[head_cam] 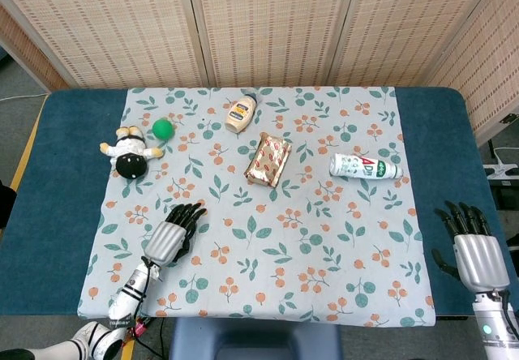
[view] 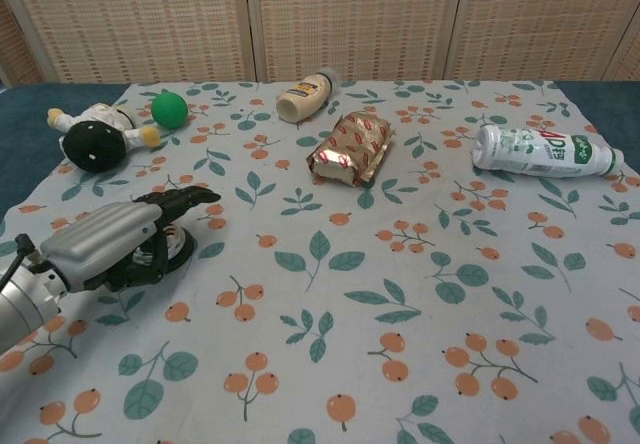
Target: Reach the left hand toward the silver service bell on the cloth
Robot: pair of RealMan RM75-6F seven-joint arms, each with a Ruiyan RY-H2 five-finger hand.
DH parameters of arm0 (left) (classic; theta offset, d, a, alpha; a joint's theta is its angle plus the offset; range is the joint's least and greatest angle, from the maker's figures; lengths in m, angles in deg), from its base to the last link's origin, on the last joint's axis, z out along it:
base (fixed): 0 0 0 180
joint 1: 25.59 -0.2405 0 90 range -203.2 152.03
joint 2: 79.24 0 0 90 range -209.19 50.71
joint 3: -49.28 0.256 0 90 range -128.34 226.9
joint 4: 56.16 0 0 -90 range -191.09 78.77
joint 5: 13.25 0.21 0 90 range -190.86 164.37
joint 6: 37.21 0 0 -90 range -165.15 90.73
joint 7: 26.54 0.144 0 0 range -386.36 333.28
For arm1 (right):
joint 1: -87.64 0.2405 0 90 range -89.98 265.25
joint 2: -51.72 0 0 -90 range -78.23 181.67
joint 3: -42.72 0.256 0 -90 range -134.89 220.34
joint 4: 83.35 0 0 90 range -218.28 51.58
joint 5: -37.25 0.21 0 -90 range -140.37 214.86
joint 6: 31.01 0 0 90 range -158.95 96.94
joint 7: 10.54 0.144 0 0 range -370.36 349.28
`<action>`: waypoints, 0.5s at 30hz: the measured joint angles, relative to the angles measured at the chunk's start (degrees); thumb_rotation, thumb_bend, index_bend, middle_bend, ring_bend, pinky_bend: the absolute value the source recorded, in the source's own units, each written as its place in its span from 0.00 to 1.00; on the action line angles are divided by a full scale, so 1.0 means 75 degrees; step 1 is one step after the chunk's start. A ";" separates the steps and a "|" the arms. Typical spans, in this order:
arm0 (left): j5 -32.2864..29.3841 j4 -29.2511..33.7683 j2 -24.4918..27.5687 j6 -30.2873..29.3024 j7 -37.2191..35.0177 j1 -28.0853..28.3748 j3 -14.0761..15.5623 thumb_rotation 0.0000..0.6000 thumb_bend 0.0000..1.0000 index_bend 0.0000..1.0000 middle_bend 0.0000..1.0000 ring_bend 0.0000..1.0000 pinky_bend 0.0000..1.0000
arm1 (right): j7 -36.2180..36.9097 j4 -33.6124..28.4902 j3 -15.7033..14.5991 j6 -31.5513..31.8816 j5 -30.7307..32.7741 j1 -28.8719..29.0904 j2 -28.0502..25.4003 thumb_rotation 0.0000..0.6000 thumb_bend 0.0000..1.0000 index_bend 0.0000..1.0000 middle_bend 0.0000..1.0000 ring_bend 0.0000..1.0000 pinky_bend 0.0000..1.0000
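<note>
Bell (view: 170,247) — from the chest camera only its dark base edge and part of its silver dome peek out, low on the left of the cloth (view: 420,294), because the left hand (view: 115,239) sits right over it, fingers (view: 185,198) stretched forward and slightly apart; whether they press the dome, cannot tell. Behind lie a doll (view: 95,136), a green ball (view: 168,108), a sauce bottle (view: 303,96), a foil packet (view: 350,149) and a white drink bottle (view: 540,151) on its side. Up top, the head camera: left hand (head_cam: 173,237) covers the bell completely, near the cloth's front-left. Right hand (head_cam: 473,250) rests apart on the blue table (head_cam: 57,182) at the far right, fingers spread, holding nothing.
</note>
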 measured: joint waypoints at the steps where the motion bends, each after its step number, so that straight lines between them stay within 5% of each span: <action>1: -0.0008 -0.0087 -0.0075 0.0021 0.0023 0.0005 0.0033 1.00 1.00 0.00 0.00 0.00 0.08 | 0.0011 -0.0004 -0.0002 -0.0009 0.0001 0.0003 -0.0008 1.00 0.27 0.16 0.06 0.00 0.05; 15: -0.0162 -0.0358 -0.0038 -0.0195 0.0307 -0.0071 0.0059 1.00 1.00 0.00 0.00 0.00 0.08 | 0.0058 -0.0036 0.0016 -0.0091 0.0073 0.0039 -0.0047 1.00 0.27 0.16 0.06 0.00 0.05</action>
